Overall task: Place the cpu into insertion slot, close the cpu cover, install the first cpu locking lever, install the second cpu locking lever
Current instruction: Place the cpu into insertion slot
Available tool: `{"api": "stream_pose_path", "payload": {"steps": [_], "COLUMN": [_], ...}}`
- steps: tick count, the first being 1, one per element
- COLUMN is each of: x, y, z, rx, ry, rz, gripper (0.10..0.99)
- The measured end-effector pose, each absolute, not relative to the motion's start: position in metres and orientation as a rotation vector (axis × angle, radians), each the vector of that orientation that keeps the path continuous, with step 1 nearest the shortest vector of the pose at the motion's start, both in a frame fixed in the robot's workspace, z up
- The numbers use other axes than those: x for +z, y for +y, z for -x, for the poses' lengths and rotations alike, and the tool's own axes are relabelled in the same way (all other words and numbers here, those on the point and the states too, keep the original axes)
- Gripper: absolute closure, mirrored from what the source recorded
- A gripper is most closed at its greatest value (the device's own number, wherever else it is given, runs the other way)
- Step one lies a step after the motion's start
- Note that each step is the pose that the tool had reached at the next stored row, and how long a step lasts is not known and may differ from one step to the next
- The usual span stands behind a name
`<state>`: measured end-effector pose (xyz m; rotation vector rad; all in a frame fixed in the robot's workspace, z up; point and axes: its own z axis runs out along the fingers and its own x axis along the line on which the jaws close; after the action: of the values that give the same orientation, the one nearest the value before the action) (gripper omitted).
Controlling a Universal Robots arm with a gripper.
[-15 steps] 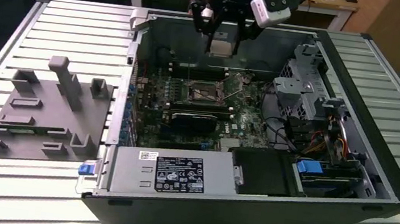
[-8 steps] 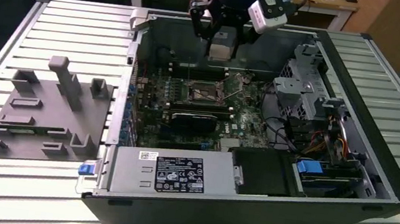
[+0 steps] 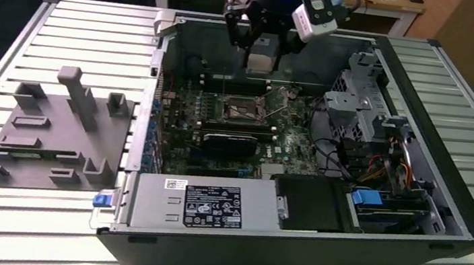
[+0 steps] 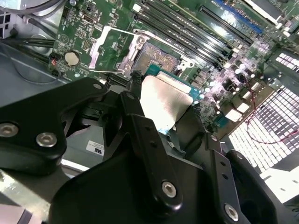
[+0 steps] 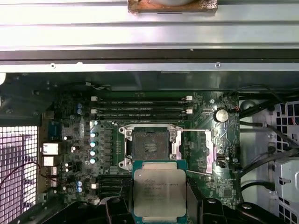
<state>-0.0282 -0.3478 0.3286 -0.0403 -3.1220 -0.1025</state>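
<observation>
Gripper (image 3: 262,54) is clamped on the cpu (image 5: 160,189), holding it above the bare insertion slot (image 5: 150,148), with the cpu cover (image 5: 209,151) flipped open beside that slot.

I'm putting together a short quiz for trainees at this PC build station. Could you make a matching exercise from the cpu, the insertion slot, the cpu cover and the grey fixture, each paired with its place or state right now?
Things:
1. cpu
2. insertion slot
3. cpu cover
4. grey fixture

Places or states:
A. swung open, off to one side of the insertion slot
B. held in the gripper above the motherboard
C. empty, dark centre uncovered
D. on the slatted table outside the computer case, at the exterior view's left

Pairs: 1-B, 2-C, 3-A, 4-D
</observation>
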Motion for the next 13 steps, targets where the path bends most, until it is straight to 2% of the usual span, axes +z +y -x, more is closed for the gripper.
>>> {"api": "stream_pose_path", "payload": {"steps": [13], "x": [0.306], "y": [-0.346], "z": [0.028], "rx": [-0.102], "ry": [-3.122], "rz": [0.04], "gripper": [0.549]}}
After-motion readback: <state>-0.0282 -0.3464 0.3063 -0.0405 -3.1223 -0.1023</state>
